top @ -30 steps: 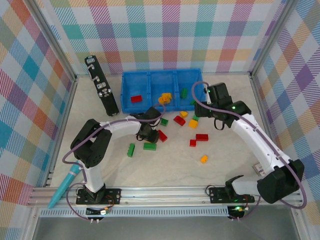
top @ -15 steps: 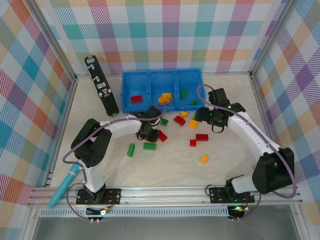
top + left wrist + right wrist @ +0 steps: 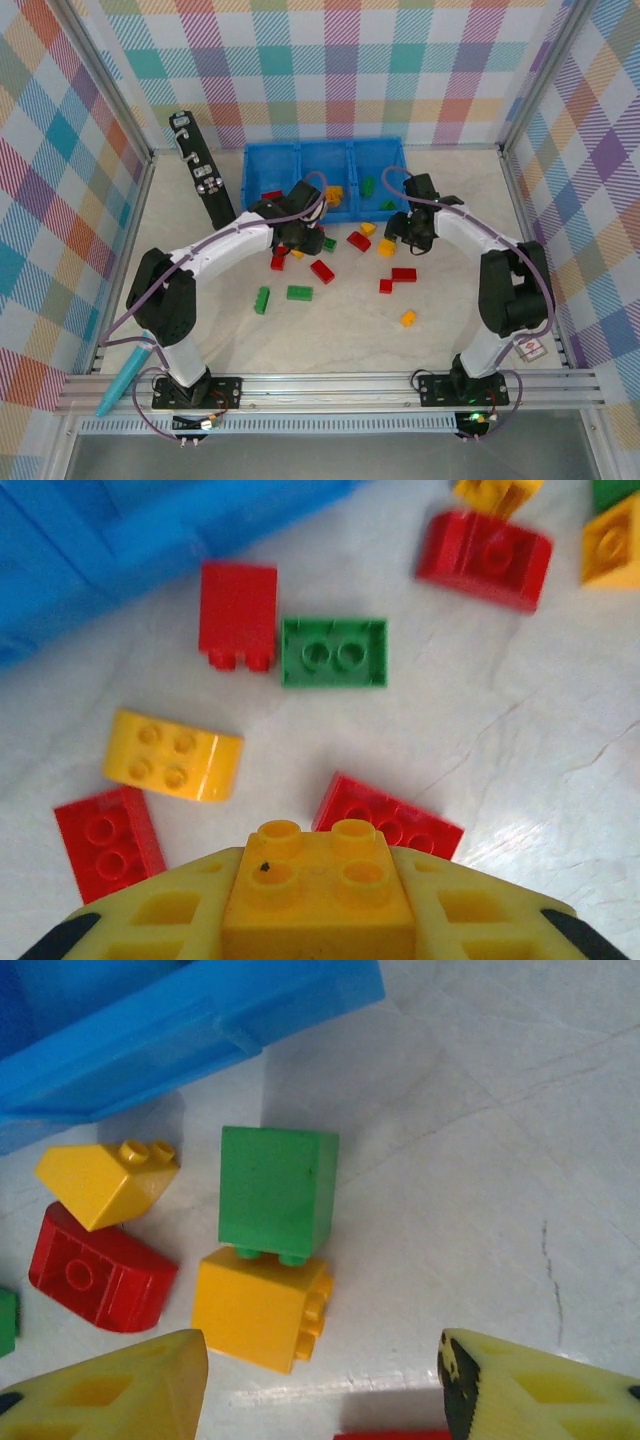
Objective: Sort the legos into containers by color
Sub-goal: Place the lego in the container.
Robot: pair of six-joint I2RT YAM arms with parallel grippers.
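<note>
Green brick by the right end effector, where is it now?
In the right wrist view, the green brick lies left of centre, just outside the blue bin, studs touching a yellow brick nearer the camera.

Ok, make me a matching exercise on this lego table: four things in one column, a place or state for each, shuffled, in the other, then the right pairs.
Things:
1. left fingers
2. right fingers
3. teal tool
4. black panel

Places or states:
A. stands left of the blue bin
B. open, a green brick just ahead of them
C. shut on a yellow brick
D. lies by the left arm's base

Pairs: 1-C, 2-B, 3-D, 4-A.
</note>
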